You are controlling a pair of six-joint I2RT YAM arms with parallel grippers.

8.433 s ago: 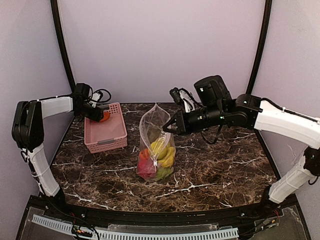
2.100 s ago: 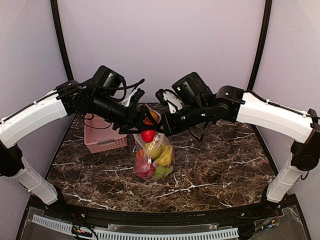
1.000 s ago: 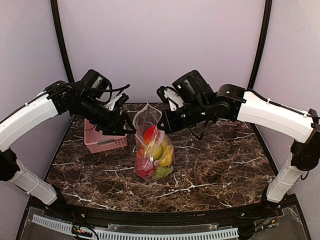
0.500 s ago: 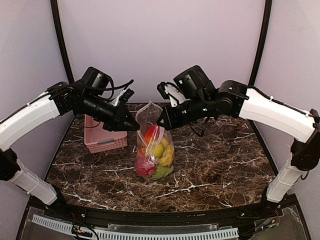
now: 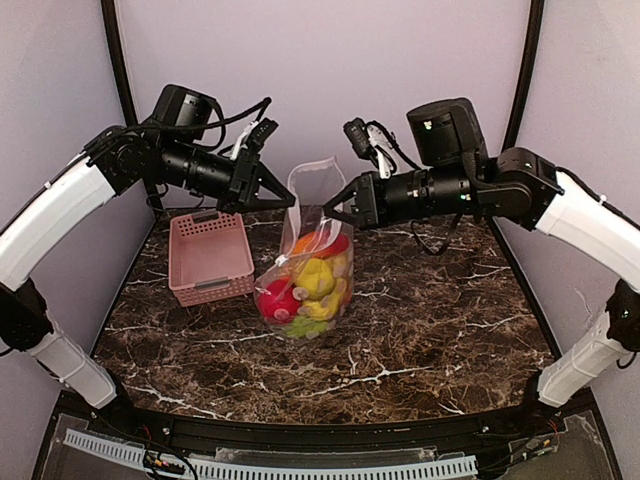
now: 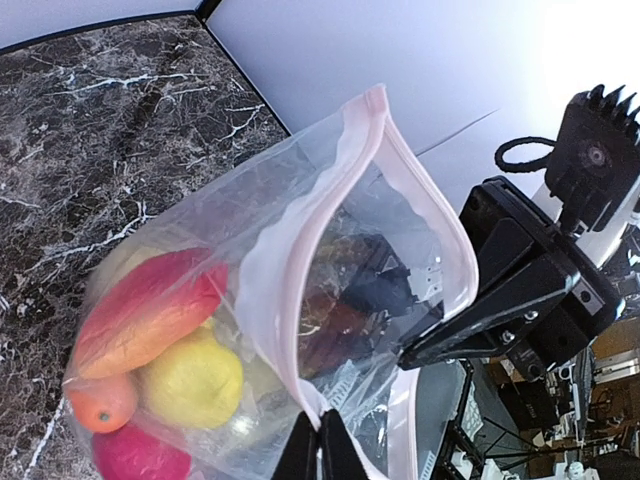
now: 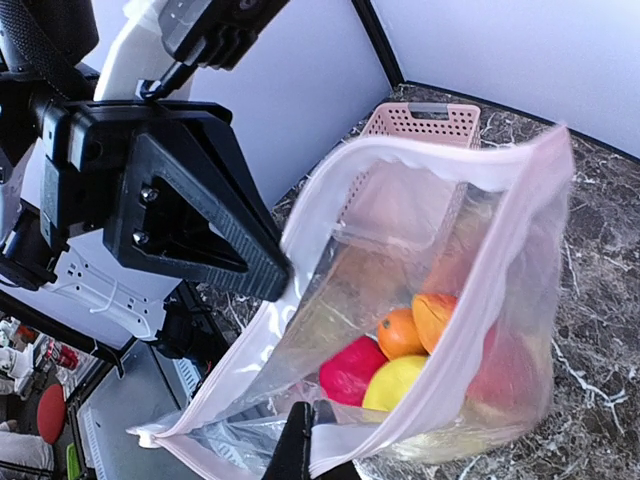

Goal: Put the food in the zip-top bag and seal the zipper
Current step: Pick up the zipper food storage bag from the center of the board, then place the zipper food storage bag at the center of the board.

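Top external: zip-top bag held open between both arms over marble table, near pink basket; contact with table unclear. Left gripper clamped on bag's left rim, right gripper clamped on right rim. Food, red, yellow, orange, green, inside bag. Zipper unsealed, strips apart

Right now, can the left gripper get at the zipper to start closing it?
Probably yes: the left gripper is shut on the zipper strip at one side of the open mouth of the zip-top bag, the right gripper on the opposite side. I can't spot the slider tab, so no call there.
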